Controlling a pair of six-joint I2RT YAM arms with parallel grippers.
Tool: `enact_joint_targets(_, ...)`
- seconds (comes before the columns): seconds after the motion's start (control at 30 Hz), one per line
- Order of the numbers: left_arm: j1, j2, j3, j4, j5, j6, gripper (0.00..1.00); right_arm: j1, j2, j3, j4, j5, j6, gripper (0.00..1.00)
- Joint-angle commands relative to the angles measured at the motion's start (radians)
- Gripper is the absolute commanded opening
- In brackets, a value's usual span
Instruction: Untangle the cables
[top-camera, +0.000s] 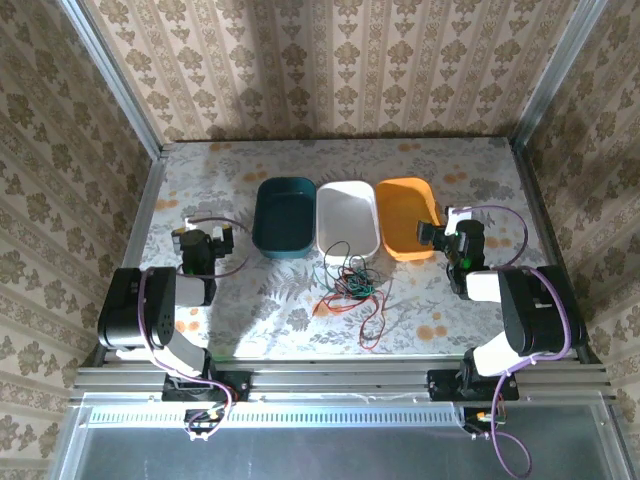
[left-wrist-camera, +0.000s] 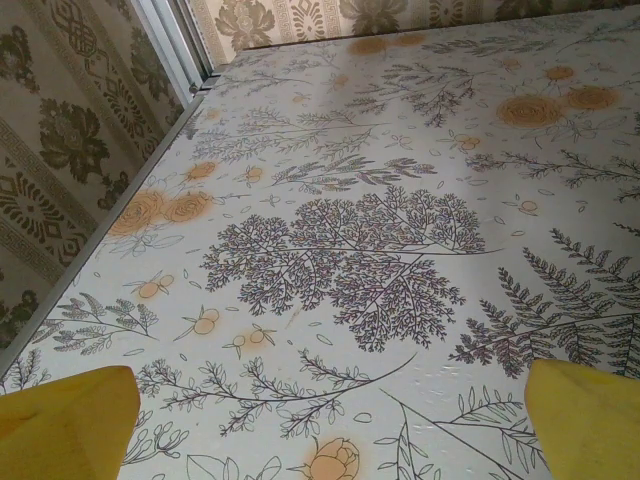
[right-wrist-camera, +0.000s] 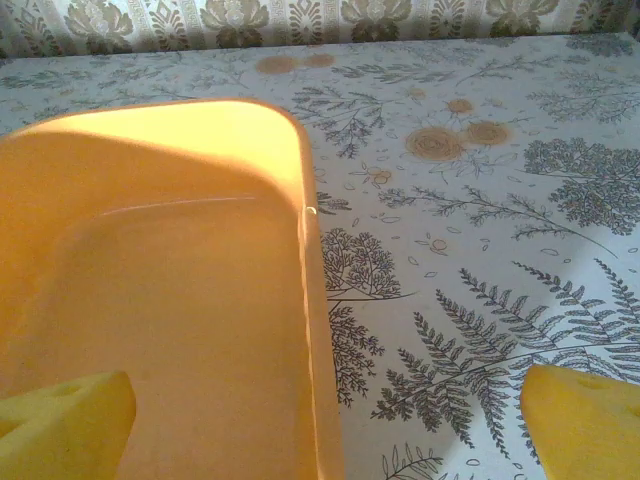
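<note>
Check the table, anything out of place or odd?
Only the cables: red, green and black strands lie in one knotted heap just in front of the white tray, a red loop trailing toward the near edge. The teal tray and orange tray sit neatly beside it.

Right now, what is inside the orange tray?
Nothing seen: the orange tray has a bare floor in top and right wrist views. The right gripper covers its near right corner. The cables lie outside it on the table.

Cables (top-camera: 348, 285) on tbl (top-camera: 270, 325), just in front of mid tray (top-camera: 347, 220).
</note>
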Motion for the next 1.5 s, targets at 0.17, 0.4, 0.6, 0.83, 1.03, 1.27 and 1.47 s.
enact_joint_targets(0.17, -0.002, 0.003, 0.007, 0.035, -0.004, -0.002, 1.0, -0.007, 0.007, 0.0, 0.023, -0.016, -0.014, 1.0)
enact_joint_targets(0.4, -0.002, 0.003, 0.007, 0.035, -0.004, -0.003, 1.0, -0.007, 0.006, 0.001, 0.024, -0.016, -0.014, 1.0)
enact_joint_targets(0.6, -0.003, 0.003, 0.007, 0.036, -0.004, -0.004, 1.0, -0.005, 0.006, -0.001, 0.024, -0.015, -0.014, 1.0)
enact_joint_targets(0.83, -0.001, 0.003, 0.005, 0.037, 0.002, -0.005, 1.0, 0.001, 0.004, -0.004, 0.028, -0.009, -0.018, 1.0)
enact_joint_targets(1.03, 0.004, 0.001, 0.013, 0.024, 0.041, 0.003, 1.0, -0.02, 0.003, -0.004, 0.026, -0.048, -0.006, 1.0)
enact_joint_targets(1.27, -0.061, -0.177, 0.169, -0.397, -0.04, 0.041, 1.0, -0.009, -0.174, 0.251, -0.58, 0.086, 0.043, 0.99)
enact_joint_targets(1.47, -0.245, -0.244, 0.276, -0.582, -0.188, -0.002, 1.0, 0.193, -0.338, 0.295, -0.786, 0.158, 0.113, 0.95)
